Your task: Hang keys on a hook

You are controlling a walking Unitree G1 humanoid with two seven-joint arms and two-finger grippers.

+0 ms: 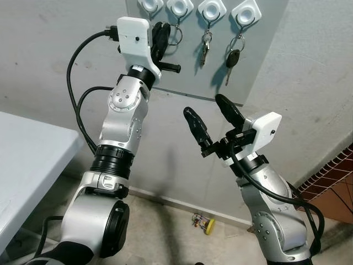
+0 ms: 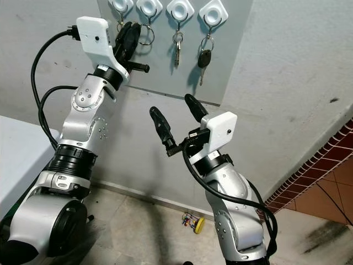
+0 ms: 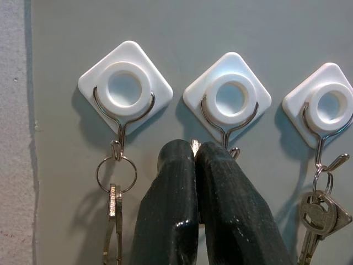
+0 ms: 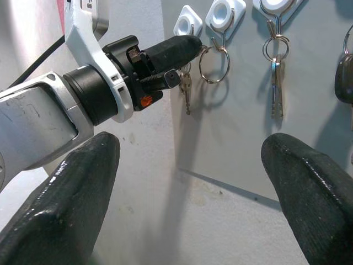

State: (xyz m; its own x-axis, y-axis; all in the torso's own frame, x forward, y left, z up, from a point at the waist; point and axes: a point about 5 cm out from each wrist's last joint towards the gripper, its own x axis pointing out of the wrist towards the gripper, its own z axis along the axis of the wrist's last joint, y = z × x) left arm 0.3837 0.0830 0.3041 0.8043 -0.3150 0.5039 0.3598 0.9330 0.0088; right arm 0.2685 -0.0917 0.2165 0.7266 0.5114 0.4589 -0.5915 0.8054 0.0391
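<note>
L tool [image 3: 194, 165] was pinched on key ring [image 4: 214, 65] at 2nd hook [image 3: 229, 99]. R tool [image 1: 212, 122] hung spread below, w/ nothing held.

A silver key ring [image 4: 214, 65] hangs from the second white hook [image 3: 227, 98] (wire bent).

white hooks [image 3: 125, 88] sit on a grey board [image 3: 220, 22] – each with a silver wire loop. the keys [image 1: 205, 48] are silver, and one key [image 1: 232, 58] has a black head. both arms [image 1: 126, 118] are silver with black fingers [image 1: 197, 128] – and white camera boxes [image 1: 266, 128].
</note>
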